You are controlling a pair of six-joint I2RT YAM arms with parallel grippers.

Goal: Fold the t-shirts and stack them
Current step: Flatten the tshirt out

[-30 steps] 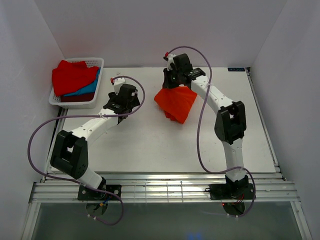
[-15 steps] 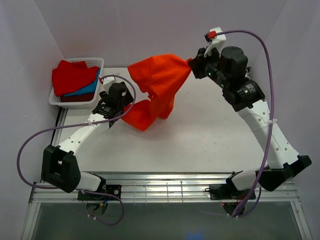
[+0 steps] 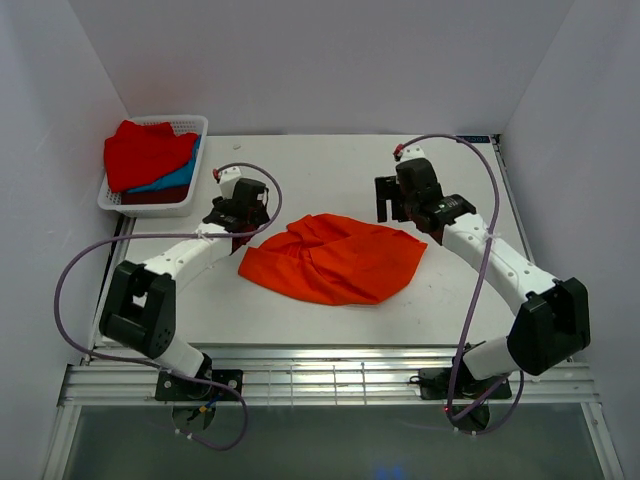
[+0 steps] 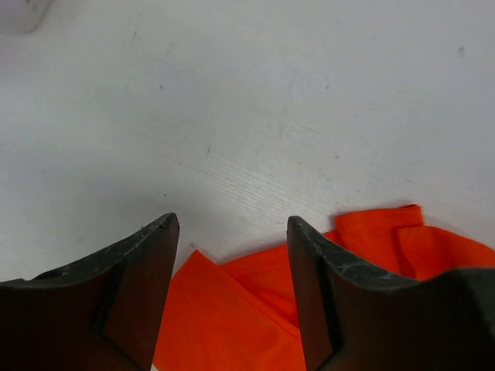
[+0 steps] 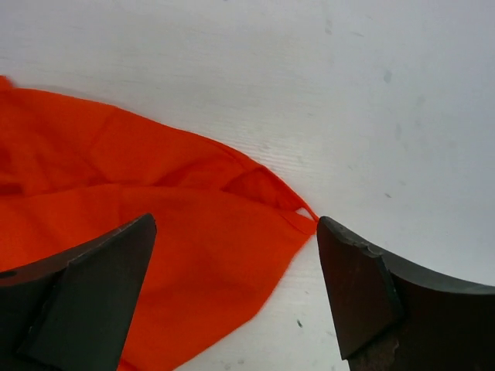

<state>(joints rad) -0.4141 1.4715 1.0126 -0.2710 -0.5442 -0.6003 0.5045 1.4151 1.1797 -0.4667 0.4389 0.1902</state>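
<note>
Orange-red cloth, the t-shirt, is seen spread in a crumpled, roughly oval heap on the white desk, about midway between the two arms and nearer the front edge than the back. It is not folded; creases and a bunched fold are seen near its upper middle.

The left claw is held over the shirt's left edge with its fingers apart and nothing gripped between them. In the left wrist view, a flat corner of the cloth lies in the gap, with bare desk beyond. Whether the fingertips touch the cloth cannot be told.

The right claw is likewise spread wide and grips nothing. It is placed at the shirt's right end, where a pointed corner of the hem reaches into the gap toward the right-hand finger.

Farther back, at the desk's far left corner, a white lattice basket is seen. A red t-shirt is piled on top in it, over a blue t-shirt and a dark maroon t-shirt.
</note>
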